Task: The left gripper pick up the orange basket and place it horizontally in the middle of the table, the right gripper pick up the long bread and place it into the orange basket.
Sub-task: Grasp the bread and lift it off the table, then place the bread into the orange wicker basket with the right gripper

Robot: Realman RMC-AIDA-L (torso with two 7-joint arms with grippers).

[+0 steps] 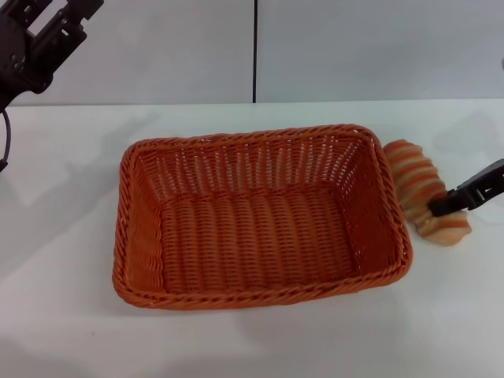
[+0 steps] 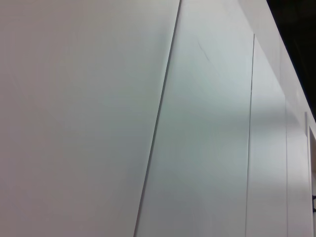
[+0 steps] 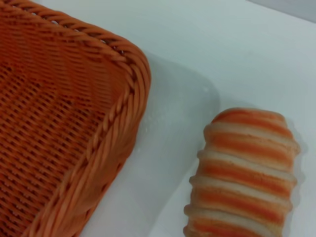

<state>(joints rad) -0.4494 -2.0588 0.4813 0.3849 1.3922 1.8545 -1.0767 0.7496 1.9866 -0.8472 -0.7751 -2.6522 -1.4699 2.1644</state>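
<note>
White table (image 1: 71,315), matte, backed by a pale panelled wall (image 1: 378,47) with one dark vertical seam. One orange basket (image 1: 260,216) sits mid-table, long side across, nothing inside. One long bread (image 1: 426,191) lies just beside the basket's right end, striped top up. Right gripper (image 1: 450,202) rests over the bread's near part; opening cannot be told. Left gripper (image 1: 35,39) raised, far-left of basket, holding nothing; fingers part open.
</note>
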